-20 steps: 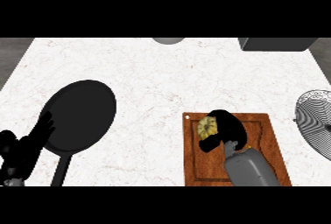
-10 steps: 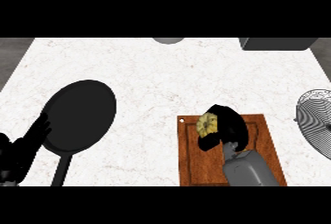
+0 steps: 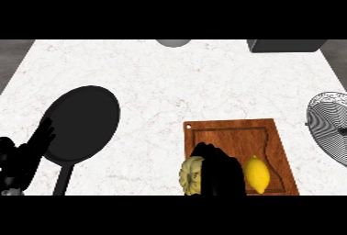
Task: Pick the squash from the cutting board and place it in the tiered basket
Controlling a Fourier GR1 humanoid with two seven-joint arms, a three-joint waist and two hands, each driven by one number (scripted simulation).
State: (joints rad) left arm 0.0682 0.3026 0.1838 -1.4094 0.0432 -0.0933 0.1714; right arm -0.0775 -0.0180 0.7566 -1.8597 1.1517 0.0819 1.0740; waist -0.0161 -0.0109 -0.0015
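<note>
The squash (image 3: 191, 175), pale yellow and ridged, shows at the view's lower edge, over the left rim of the wooden cutting board (image 3: 234, 137). My right hand (image 3: 218, 170) curls round its right side and hides part of it. The tiered basket (image 3: 331, 127), a grey wire bowl, stands at the right edge, well apart from the hand. At the lower left my left hand (image 3: 25, 157) rests open with its fingers up, beside the pan.
A yellow lemon (image 3: 256, 174) lies on the board just right of my right hand. A black frying pan (image 3: 81, 123) lies left of the board, handle toward me. A grey bowl (image 3: 173, 42) and a dark box (image 3: 284, 45) sit at the far edge.
My right hand has drawn back toward the lower edge with the squash in it, off the board's middle. The lemon, hidden before, now shows. The left hand has barely moved.
</note>
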